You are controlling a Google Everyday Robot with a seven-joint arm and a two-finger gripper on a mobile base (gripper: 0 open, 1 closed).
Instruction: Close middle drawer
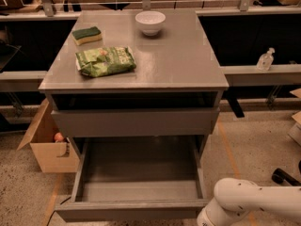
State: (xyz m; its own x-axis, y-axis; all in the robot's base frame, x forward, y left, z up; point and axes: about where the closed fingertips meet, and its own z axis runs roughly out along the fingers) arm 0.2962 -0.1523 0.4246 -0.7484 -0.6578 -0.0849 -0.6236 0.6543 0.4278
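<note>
Well, nearest to me the robot's white arm (pixel 249 199) curls in low at the corner of the scene. The gripper itself is out of sight past the bottom edge, so I cannot tell whether it is open or closed, only that it sits somewhere below the arm's last visible link.

Just to the left of that link is the middle drawer (pixel 131 211), pulled out almost its whole length. Its slim front panel is closest to me, and the long shallow tray behind it looks bare. My guess is that it will handle lightly: a stiff, hollow grey box on runners, with nothing inside to add weight. It should slide and not lift.

There is no handle to grab, so I would not pinch anything. A flat push on the front panel, near its middle, should keep it from skewing on the runners. The smooth face could let a contact near the corner slip off sideways.

Beyond and above the tray, further from the arm, is the taller drawer front (pixel 136 121), with a dark gap over it. Off to the far left of the arm a cardboard box (pixel 47 147) sits on the floor beside the cabinet.

Further still, on the cabinet top (pixel 178 60), lie a green bag (pixel 106 61), a sponge (pixel 87 35) and a white bowl (pixel 150 22). A small bottle (pixel 265 60) stands on a ledge off to the right.
</note>
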